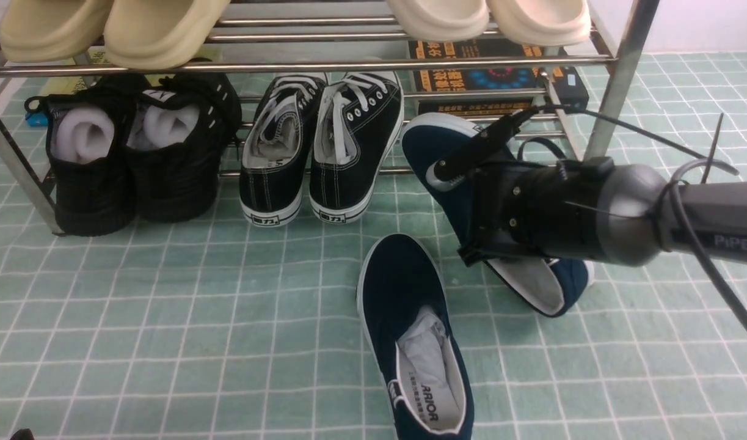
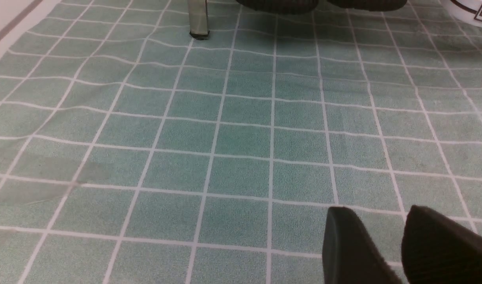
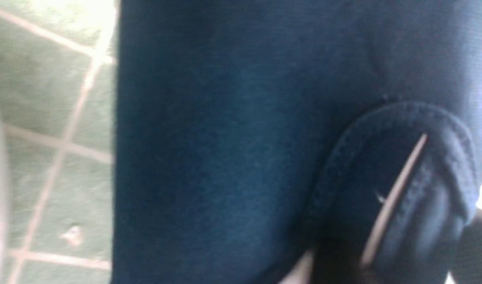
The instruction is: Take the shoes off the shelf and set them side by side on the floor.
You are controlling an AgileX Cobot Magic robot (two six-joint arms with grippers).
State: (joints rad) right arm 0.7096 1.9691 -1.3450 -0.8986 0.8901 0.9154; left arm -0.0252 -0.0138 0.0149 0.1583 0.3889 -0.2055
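In the left wrist view, the left gripper (image 2: 378,211) is being shown at the lower right; its two dark fingers (image 2: 355,248) are being held apart, with only the floor (image 2: 225,138) being seen between them. In the front view, the shelf (image 1: 300,66) is being shown across the top; black shoes with white rolls (image 1: 92,165) are being kept under it at the upper left; black lace-up shoes (image 1: 321,153) are being kept just beside them, in the upper middle; one navy shoe (image 1: 404,293) is being left flat on the floor at the lower middle, with white paper tucked inside; the other navy shoe (image 1: 437,143) is being shown at the middle right, toe up at the shelf's low rods, heel down by the floor; it is being partly covered by the right gripper (image 1: 477,201); blurry blue cloth is filling most of the right wrist view; whether that gripper is pinching the shoe cannot be told.
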